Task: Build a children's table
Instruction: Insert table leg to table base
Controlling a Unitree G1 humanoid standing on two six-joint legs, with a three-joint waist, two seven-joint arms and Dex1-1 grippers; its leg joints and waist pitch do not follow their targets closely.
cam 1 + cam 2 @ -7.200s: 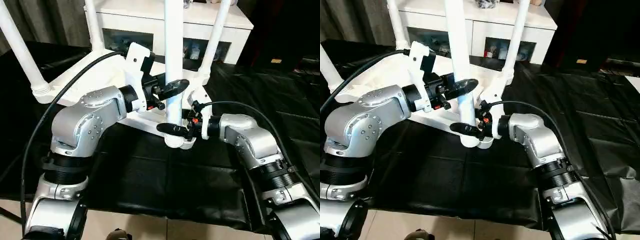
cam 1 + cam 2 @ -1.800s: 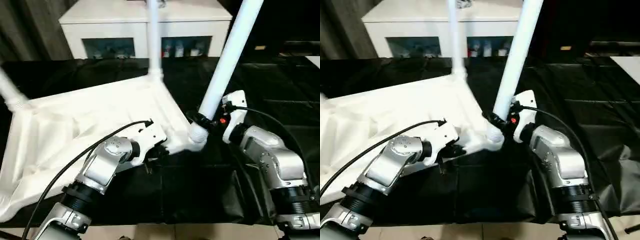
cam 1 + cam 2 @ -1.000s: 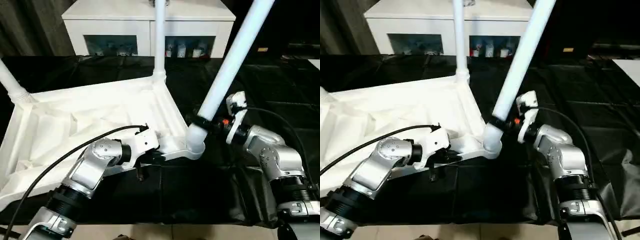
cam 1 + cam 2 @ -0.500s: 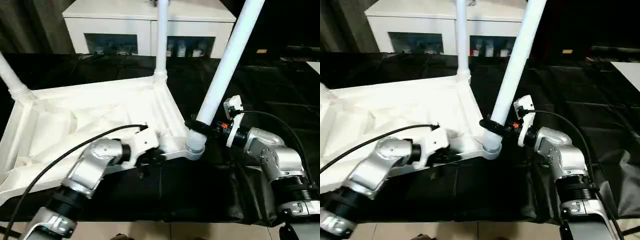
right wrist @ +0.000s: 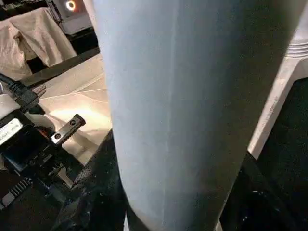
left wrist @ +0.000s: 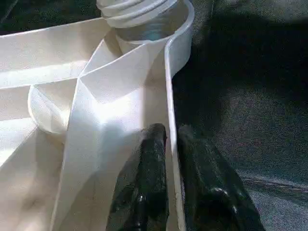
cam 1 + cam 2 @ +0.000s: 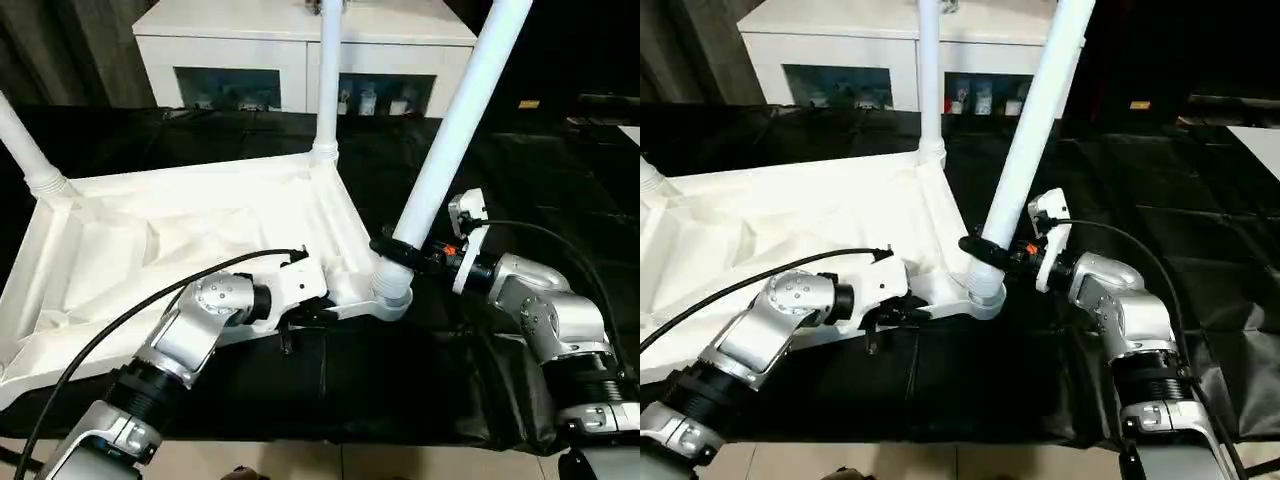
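Observation:
The children's table lies upside down: its white tabletop [image 7: 150, 240] shows the ribbed underside. Three white legs stand in corner sockets, at the far left [image 7: 25, 150], at the back [image 7: 328, 80] and at the near right [image 7: 450, 140]. The near right leg leans to the right. My right gripper [image 7: 402, 249] is shut around that leg just above its socket [image 7: 385, 295]; the leg [image 5: 168, 110] looms close in the right wrist view. My left gripper [image 7: 300, 312] sits at the tabletop's near rim [image 6: 169, 86]. Its fingers [image 6: 153, 144] straddle the thin rim wall, slightly open.
A black cloth [image 7: 400, 370] covers the work surface under and around the tabletop. A white cabinet with glass doors [image 7: 250, 40] stands behind. Black cables run along both silver forearms.
The near right leg leans about as much as a second ago, with my right gripper still around it. The head view has shifted slightly.

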